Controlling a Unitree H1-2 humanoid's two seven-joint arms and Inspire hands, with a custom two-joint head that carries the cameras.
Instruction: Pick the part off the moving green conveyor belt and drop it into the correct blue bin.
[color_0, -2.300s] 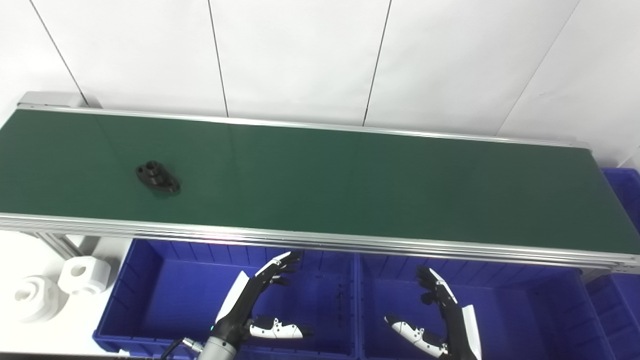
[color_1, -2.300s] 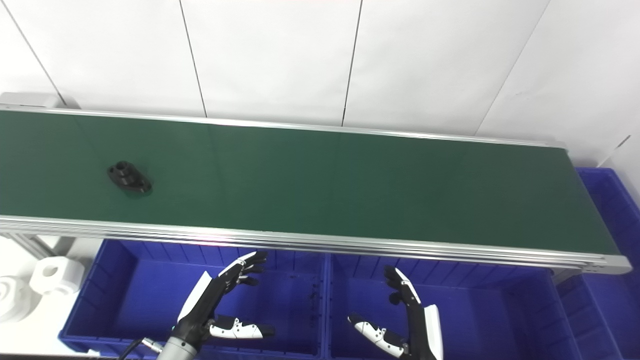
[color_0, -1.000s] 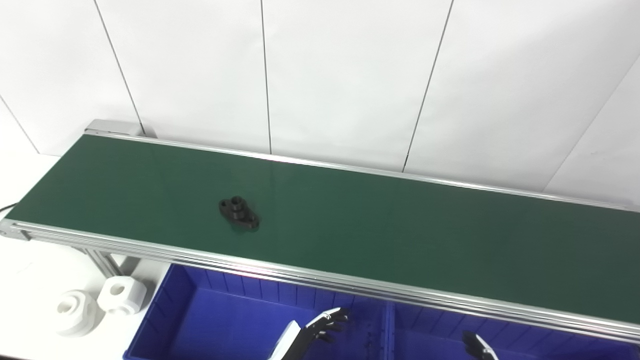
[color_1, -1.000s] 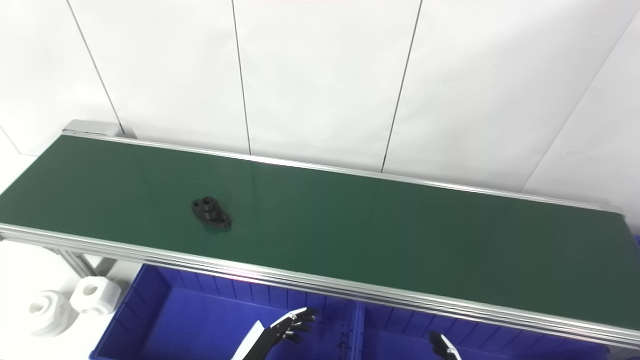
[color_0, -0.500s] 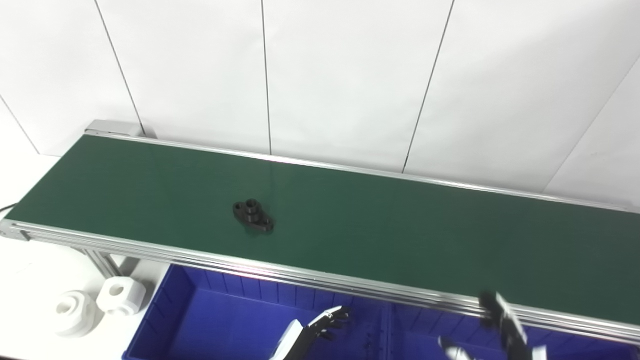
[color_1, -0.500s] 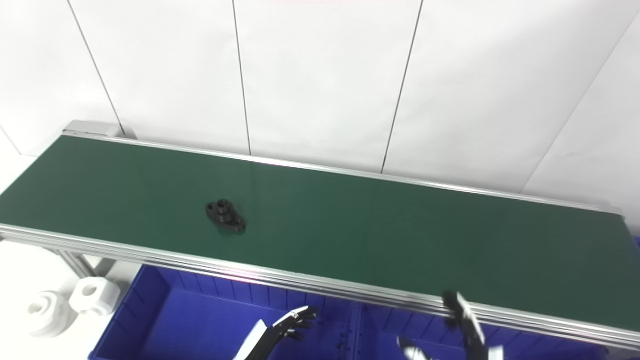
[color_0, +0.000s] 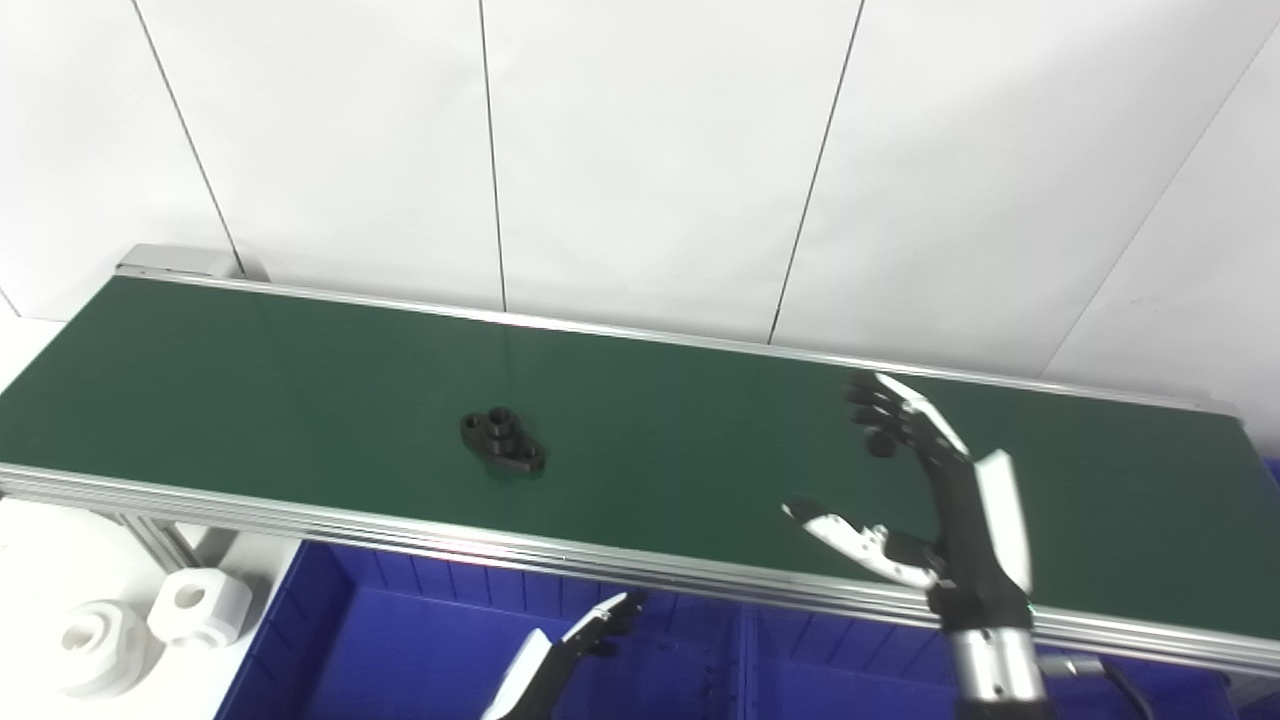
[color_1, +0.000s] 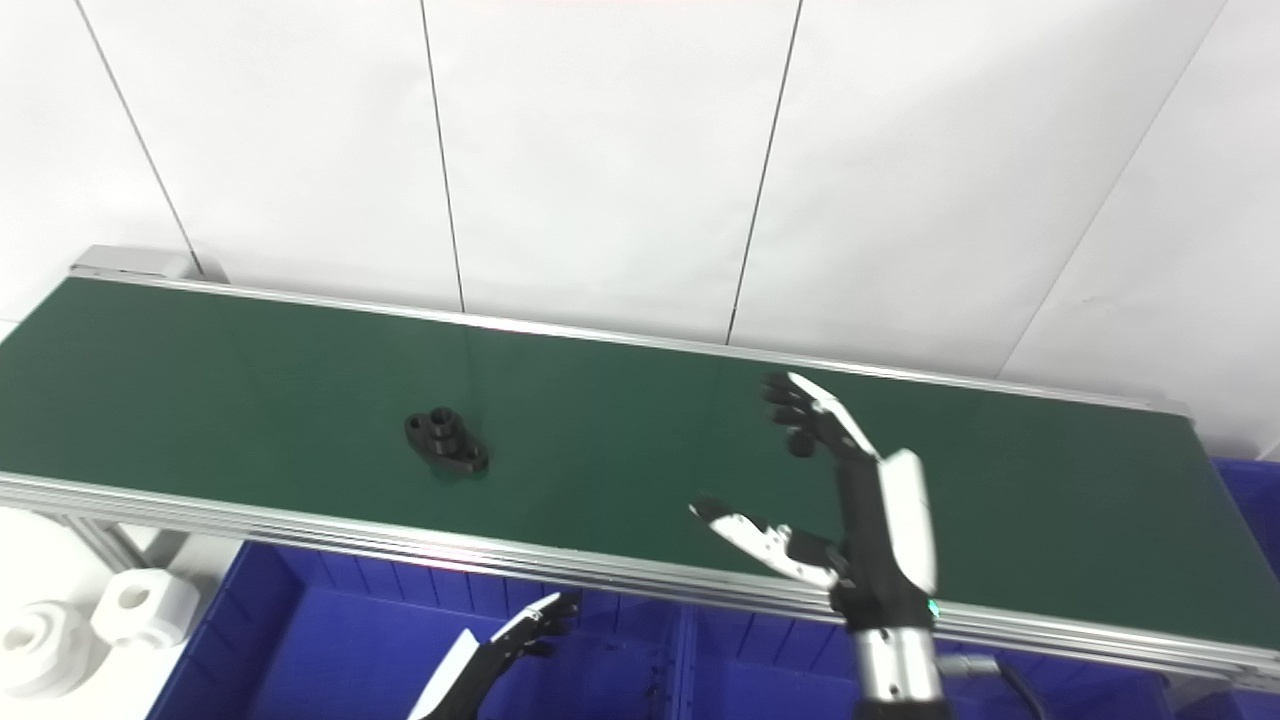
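A small black flanged part (color_0: 503, 441) lies on the green conveyor belt (color_0: 300, 380), left of centre; it also shows in the right eye view (color_1: 446, 441). My right hand (color_0: 925, 490) is raised over the belt's right half, open, fingers and thumb spread, well to the right of the part. My left hand (color_0: 575, 645) is low over the left blue bin (color_0: 400, 650), only partly in view, fingers extended and empty.
Two blue bins sit below the belt's near rail; the right bin (color_0: 840, 680) is mostly cut off. Two white blocks (color_0: 205, 603) (color_0: 92, 643) lie on the white table at lower left. A white panelled wall stands behind the belt.
My right hand rose from below the belt's rail to above the belt. The part drifted a little rightward along the belt. The camera shifted slightly. The left hand stayed low.
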